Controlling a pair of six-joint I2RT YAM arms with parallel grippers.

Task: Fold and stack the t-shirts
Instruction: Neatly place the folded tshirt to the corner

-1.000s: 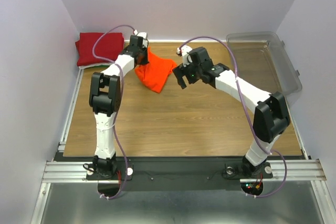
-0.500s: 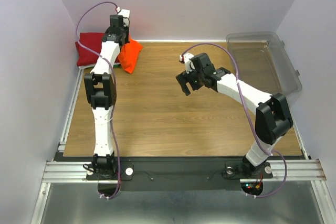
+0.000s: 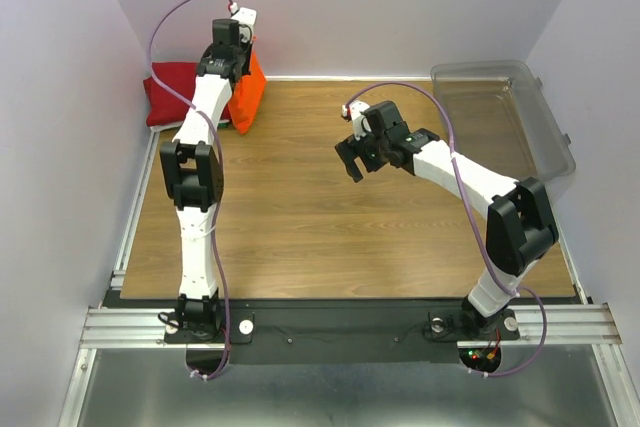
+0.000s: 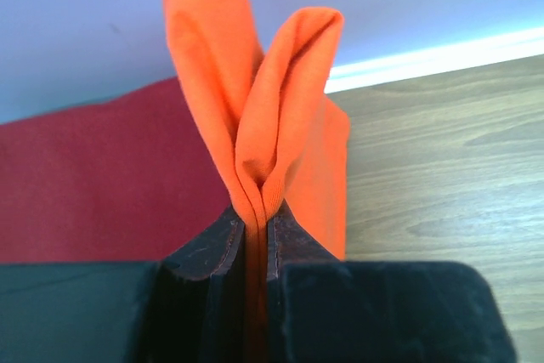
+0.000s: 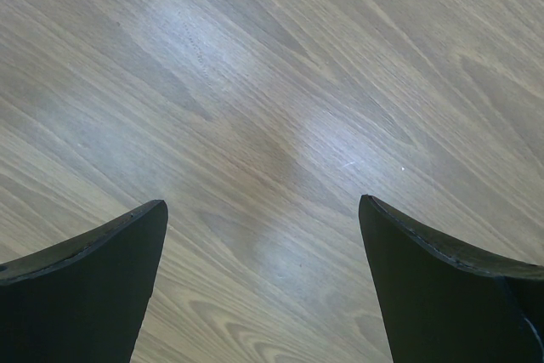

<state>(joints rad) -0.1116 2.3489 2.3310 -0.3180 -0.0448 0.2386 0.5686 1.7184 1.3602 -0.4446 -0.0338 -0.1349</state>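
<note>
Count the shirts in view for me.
2 clear ones: the orange shirt hangs pinched in the left gripper at the far left; the red shirt lies folded in the far-left corner beside it. More may be hidden under the red one.

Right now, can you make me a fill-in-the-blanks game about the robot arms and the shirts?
The left gripper is shut on the held t-shirt, whose colour is ____.
The right gripper is open and holds ____.
The dark red t-shirt lies at the far ____ corner of the table.
Missing words: orange; nothing; left.
</note>
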